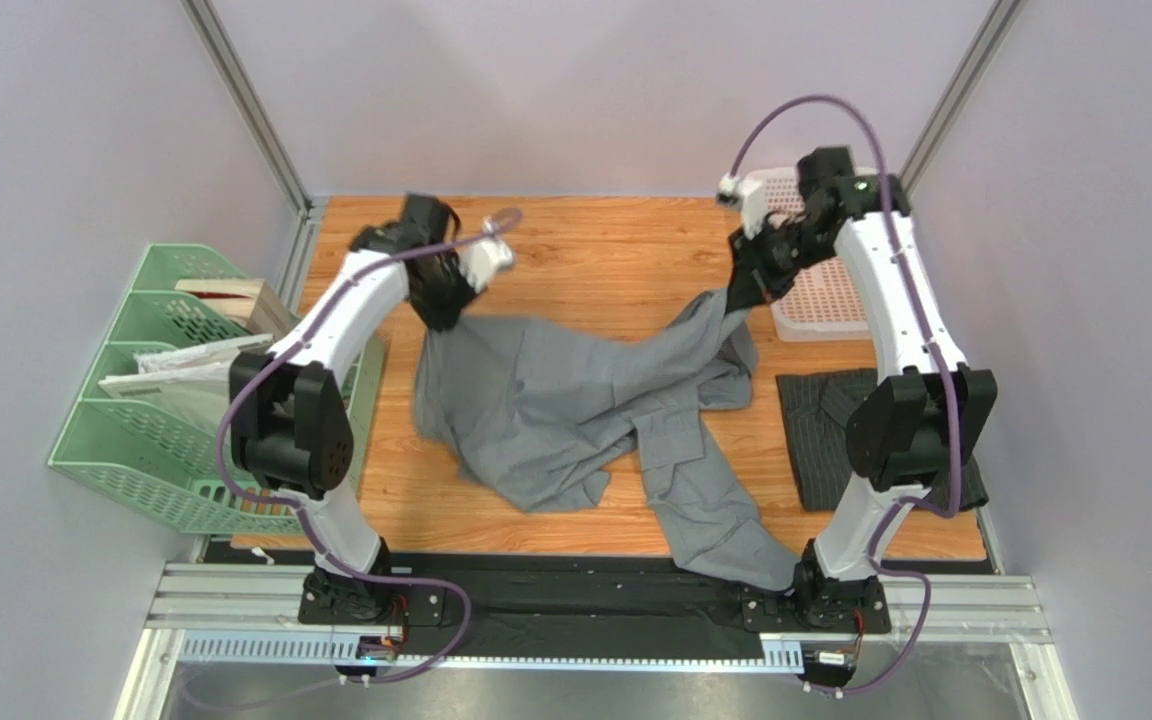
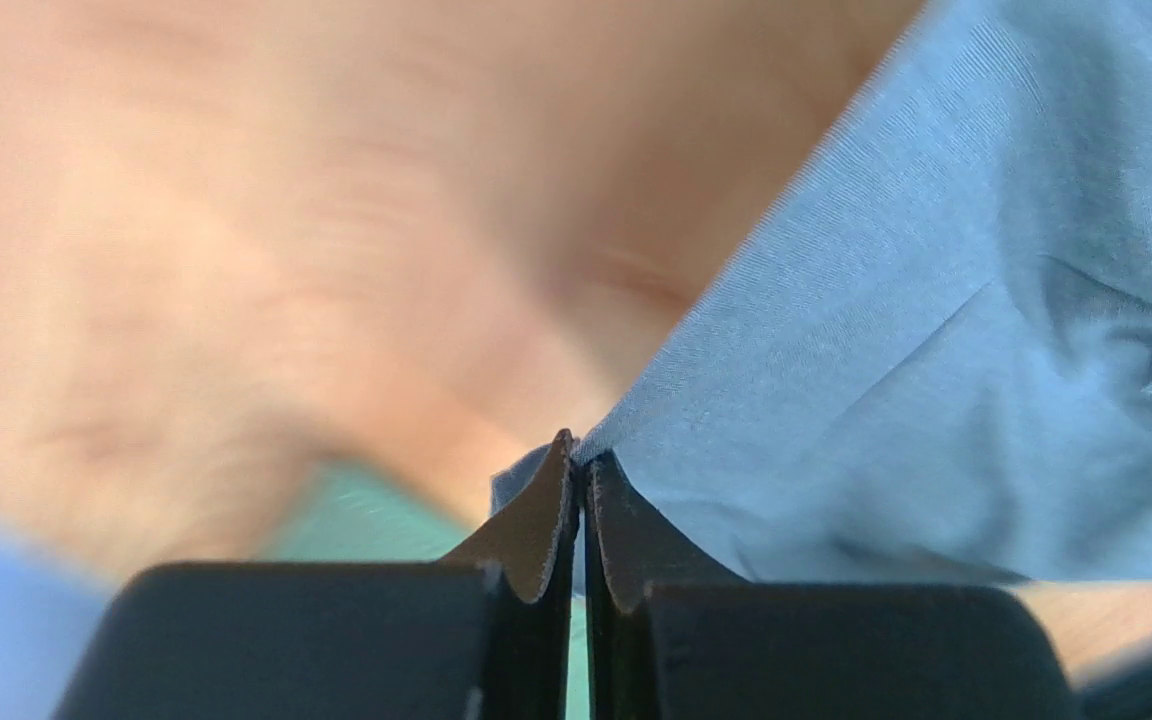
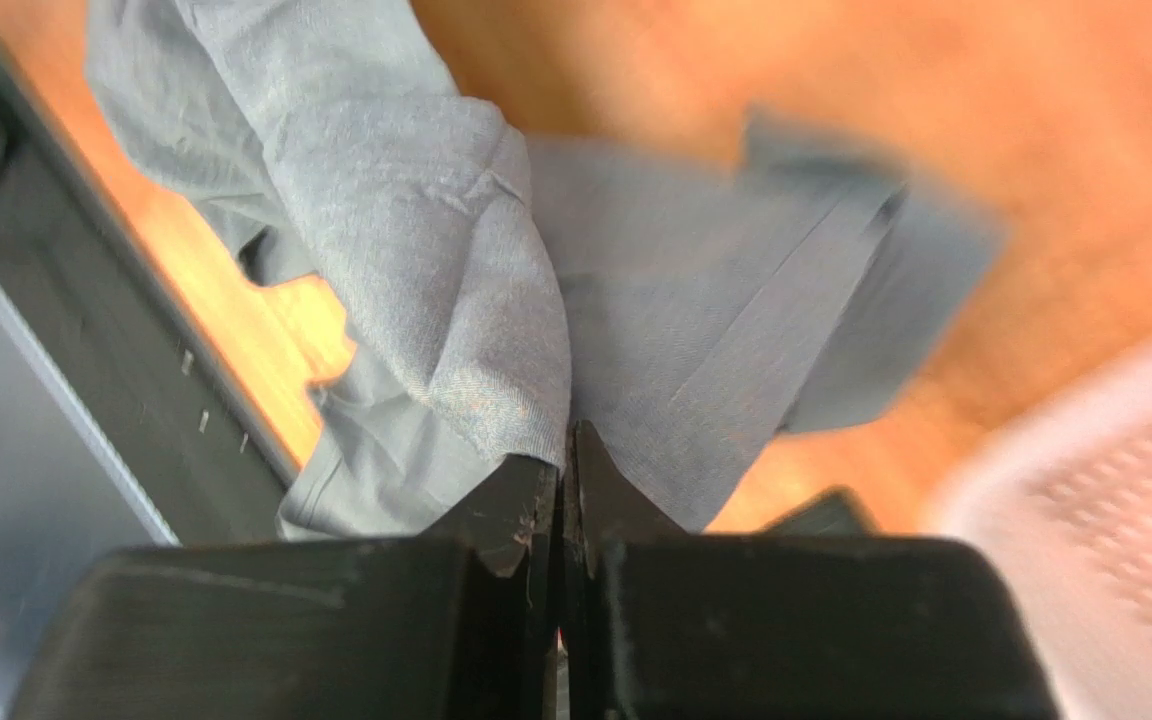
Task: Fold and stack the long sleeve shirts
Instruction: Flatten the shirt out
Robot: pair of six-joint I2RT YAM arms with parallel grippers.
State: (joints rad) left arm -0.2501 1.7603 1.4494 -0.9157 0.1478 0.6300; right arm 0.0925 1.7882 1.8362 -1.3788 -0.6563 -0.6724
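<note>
Two end effectors [image 1: 441,315] [image 1: 734,296] clamp the grey shirt [image 1: 567,405] spread between them.

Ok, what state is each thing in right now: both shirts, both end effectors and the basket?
Plain mid-grey collared cloth shirt: unfolded, crumpled on the wooden table, one sleeve trailing to the near edge.
Dark charcoal cloth shirt: folded, lying flat at the right.
Left end effector: shut on the grey shirt's edge.
Right end effector: shut on the grey shirt, lifting a fold.
White plastic mesh basket: upright, partly hidden.
</note>
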